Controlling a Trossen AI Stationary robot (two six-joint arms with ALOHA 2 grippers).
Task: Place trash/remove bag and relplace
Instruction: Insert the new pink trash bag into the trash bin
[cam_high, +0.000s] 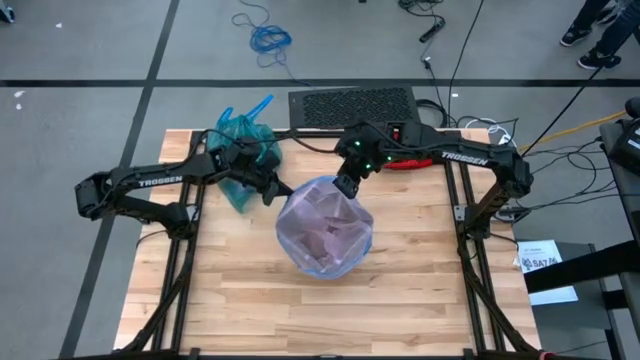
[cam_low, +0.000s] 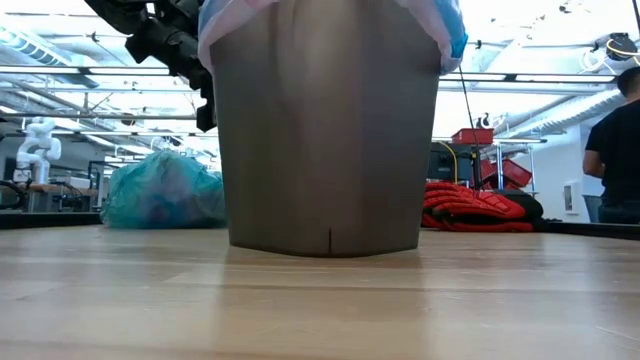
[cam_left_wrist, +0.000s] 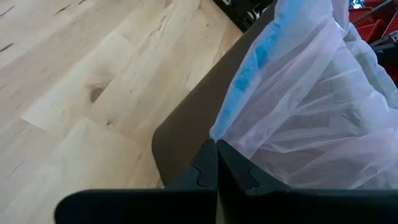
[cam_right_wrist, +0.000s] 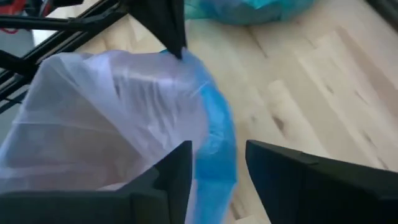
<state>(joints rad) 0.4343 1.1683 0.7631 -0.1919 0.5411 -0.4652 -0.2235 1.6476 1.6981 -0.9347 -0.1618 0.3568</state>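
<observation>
Standing over the table, I would say most of this job looks done. The teal bag (cam_high: 243, 150), tied off and bulging, sits out of the bin at the upper left of the high view, on the far part of the table (cam_high: 250, 300); in the low view it rests at middle left beside the bin. Whatever trash it holds I cannot make out through the plastic.

The grey bin (cam_low: 320, 130) stands mid-table, already wearing the pale pink replacement bag (cam_high: 325, 225), whose blue strip (cam_right_wrist: 217, 137) folds over the rim.

What seems left is seating that liner evenly around the rim. The left gripper (cam_left_wrist: 216, 163) sits at the bin's edge, its jaws pressed fully together; whether a fold of pink film is pinched between them I cannot tell. The right gripper (cam_right_wrist: 217, 171), at the upper centre of the high view, has its jaws apart, straddling the blue-edged rim without clamping it.

A red glove (cam_low: 480, 208) lies at the back right of the table, and a person (cam_low: 615, 150) stands at the far right of the low view.
</observation>
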